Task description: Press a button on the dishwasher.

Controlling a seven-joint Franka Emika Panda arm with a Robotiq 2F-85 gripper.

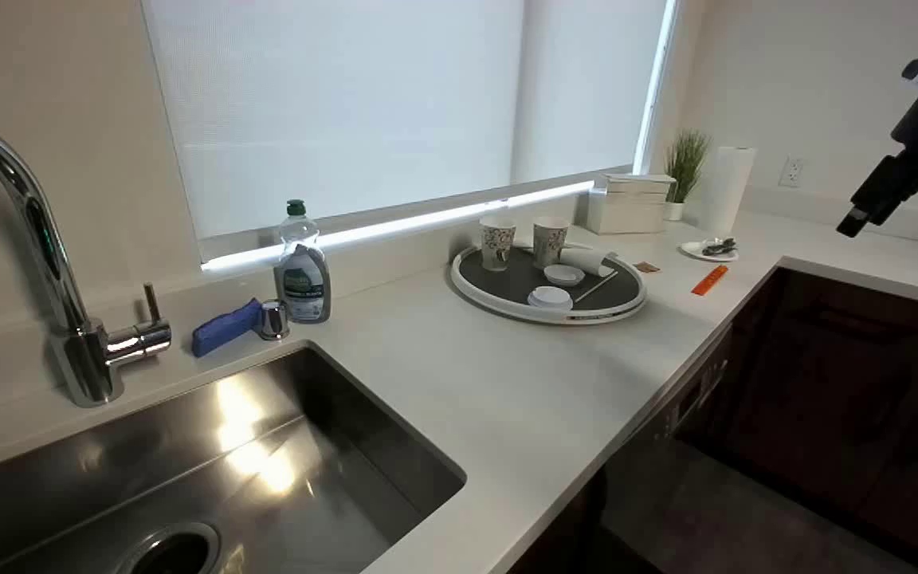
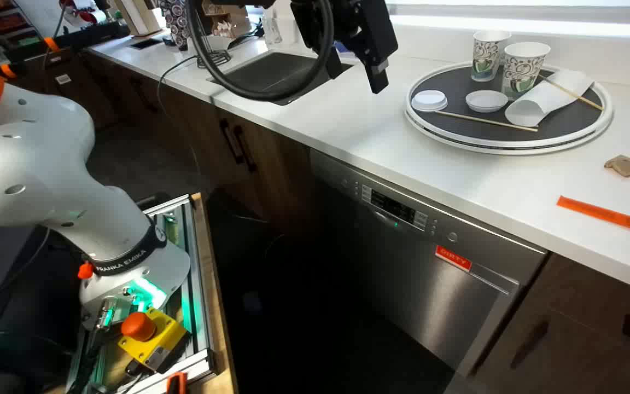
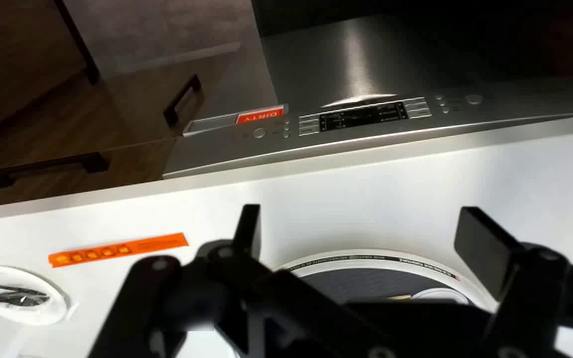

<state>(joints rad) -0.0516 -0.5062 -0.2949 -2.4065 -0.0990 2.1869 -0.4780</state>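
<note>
The dishwasher (image 2: 430, 273) is a stainless steel front below the white counter, with a red "DIRTY" label. It shows edge-on in an exterior view (image 1: 650, 470) and at the top of the wrist view (image 3: 316, 64). Its control panel (image 2: 393, 207) has a dark display, small buttons on both sides and a round button (image 2: 452, 236) near one end. The panel (image 3: 363, 117) is upside down in the wrist view. My gripper (image 3: 359, 214) is open and empty, raised above the counter and apart from the dishwasher. It also shows in both exterior views (image 1: 852, 223) (image 2: 357, 75).
A round tray (image 2: 419, 130) with paper cups and lids stands on the counter (image 2: 359, 123). An orange level (image 2: 610, 214) lies near the counter's front edge, and a white plate (image 1: 690, 250) lies close by. The counter edge overhangs the dishwasher panel. A steel sink (image 1: 395, 430) is beyond.
</note>
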